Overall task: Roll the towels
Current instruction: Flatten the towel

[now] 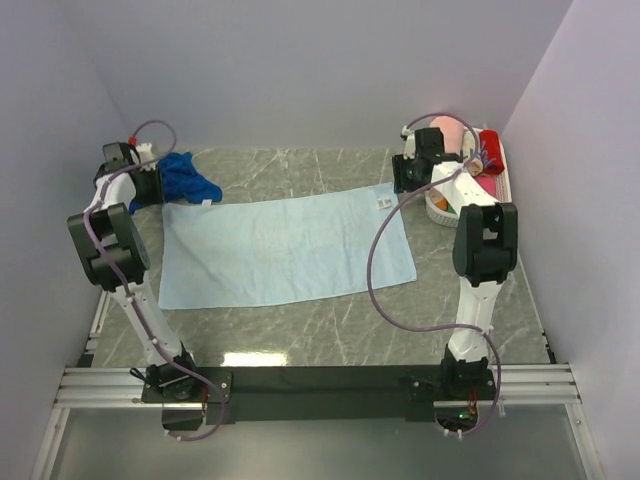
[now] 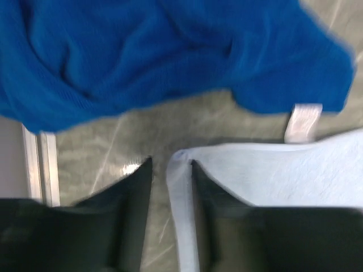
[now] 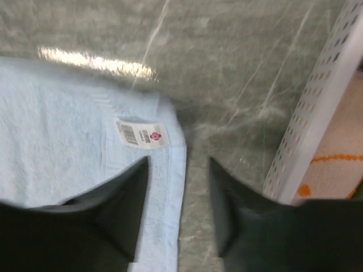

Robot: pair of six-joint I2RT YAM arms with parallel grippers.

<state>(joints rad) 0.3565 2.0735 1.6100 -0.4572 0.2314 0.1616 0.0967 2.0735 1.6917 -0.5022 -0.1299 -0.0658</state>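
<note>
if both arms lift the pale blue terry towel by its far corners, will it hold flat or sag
Probably sag: the pale blue terry towel lies flat on the grey marbled table, its corner curling softly in the left wrist view. It looks like one thin layer, so likely light. Pushed, its pile would probably grip and bunch rather than slide.

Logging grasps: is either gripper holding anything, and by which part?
Nothing is held. The left gripper and right gripper stand open astride the far corners of the pale blue towel.
</note>
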